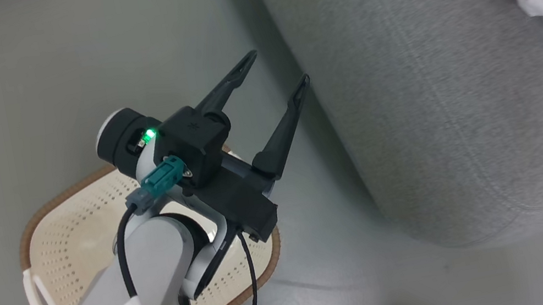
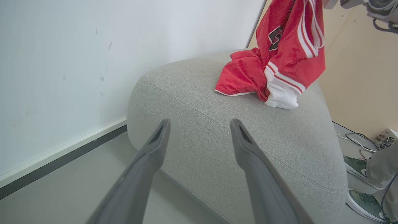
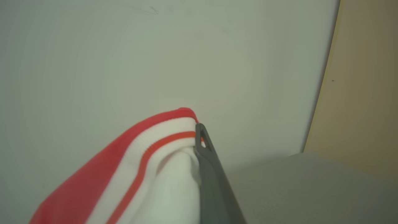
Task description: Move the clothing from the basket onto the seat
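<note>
I see the grey floor (image 1: 13, 80) carrying the cream basket (image 1: 75, 238) and, just beside it, the big grey seat (image 1: 438, 117). On the seat's top, red clothing (image 2: 245, 74) lies bunched, its white-edged hem touching the upholstery.

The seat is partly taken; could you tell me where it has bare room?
Free: the broad grey stretch of the seat from its rounded near corner to the white-edged garment. Crowded: the far end, under the striped garment.

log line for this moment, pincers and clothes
left pincer: open, pointing at seat | right pincer: shut on striped garment, lower end on seat | edged garment: on seat | basket: on floor by seat
</note>
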Motion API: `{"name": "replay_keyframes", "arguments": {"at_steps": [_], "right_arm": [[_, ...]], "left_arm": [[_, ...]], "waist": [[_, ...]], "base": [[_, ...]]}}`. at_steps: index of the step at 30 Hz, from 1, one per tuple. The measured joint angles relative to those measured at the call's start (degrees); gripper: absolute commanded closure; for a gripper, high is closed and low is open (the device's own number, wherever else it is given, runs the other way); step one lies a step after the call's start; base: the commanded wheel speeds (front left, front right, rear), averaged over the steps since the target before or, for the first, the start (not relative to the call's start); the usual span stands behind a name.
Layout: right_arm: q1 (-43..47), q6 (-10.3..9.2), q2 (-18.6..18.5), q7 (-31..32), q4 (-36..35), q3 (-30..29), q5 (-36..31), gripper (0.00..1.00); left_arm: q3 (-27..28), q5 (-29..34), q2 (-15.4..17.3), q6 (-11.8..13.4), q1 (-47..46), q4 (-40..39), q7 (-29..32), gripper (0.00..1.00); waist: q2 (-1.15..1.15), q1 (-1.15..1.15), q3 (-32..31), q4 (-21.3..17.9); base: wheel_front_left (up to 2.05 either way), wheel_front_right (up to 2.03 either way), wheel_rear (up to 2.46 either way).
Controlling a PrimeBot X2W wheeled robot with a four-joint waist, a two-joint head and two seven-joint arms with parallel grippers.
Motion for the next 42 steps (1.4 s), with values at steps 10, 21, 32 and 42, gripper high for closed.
{"name": "replay_keyframes", "arguments": {"at_steps": [10,21,32,42], "right_arm": [[-0.1,-0.82,2.0,5.8,15.1,6.7,-3.9,1.0],[-0.3,-0.52,3.4,11.2,25.0,8.8,-4.5,0.84],[-0.7,2.09,3.4,15.1,30.5,13.3,-6.7,0.0],[5.1,3.32,3.4,14.5,30.4,15.4,-7.3,0.0]], "left_arm": [[1.1,0.0,0.4,-0.5,-1.0,2.0,-1.1,0.0],[1.8,-0.7,0.0,-0.5,0.0,4.9,-3.7,0.0],[2.1,-2.2,-0.7,-1.3,2.0,9.7,-7.1,0.0],[2.4,-4.0,-1.2,-1.5,5.9,12.6,-9.9,0.0]], "waist": [[0.0,0.0,3.8,4.9],[-0.01,-0.01,1.9,6.1],[-0.01,-0.02,-3.7,5.8],[-0.01,-0.02,-11.0,5.1]], "base": [[0.0,0.0,0.0],[0.0,0.0,0.0],[0.0,0.0,0.0],[0.0,0.0,0.0]]}}
